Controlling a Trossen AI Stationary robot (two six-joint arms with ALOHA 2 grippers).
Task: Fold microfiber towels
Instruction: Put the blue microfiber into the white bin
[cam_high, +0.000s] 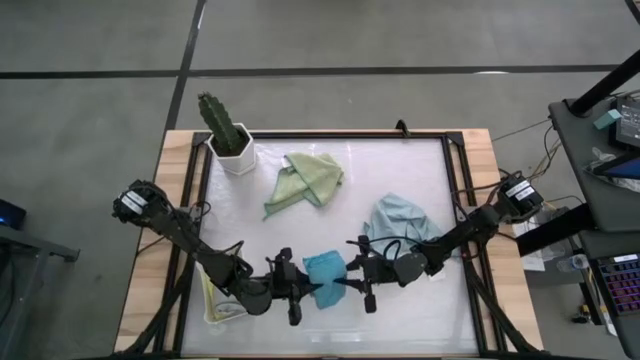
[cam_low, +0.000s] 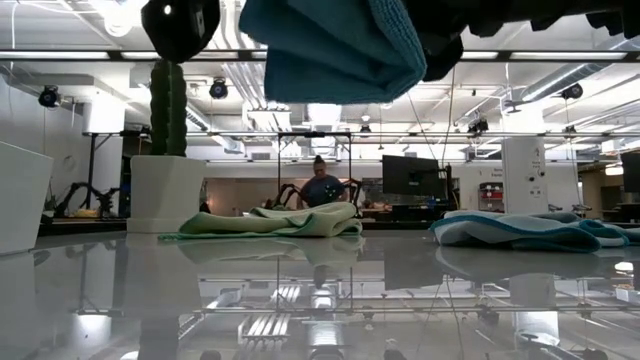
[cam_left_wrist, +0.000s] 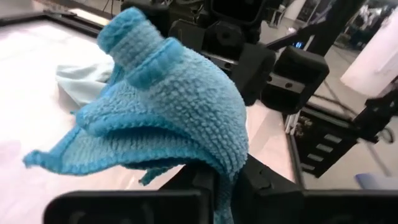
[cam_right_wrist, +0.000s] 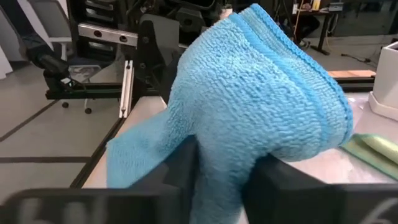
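Teal square microfiber towel (cam_high: 323, 270) hangs bunched above the white surface (cam_high: 420, 310) at six o'clock. Left claw (cam_high: 295, 290) clamped on its edge; right claw (cam_high: 366, 276) is around the opposite side, whether gripping or releasing cannot be told. Soft, limp, light; best held by corners.

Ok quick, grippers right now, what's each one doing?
Left gripper: shut on the teal towel, held up off the table.
Right gripper: fingers around the same teal towel; whether gripping or releasing cannot be told.
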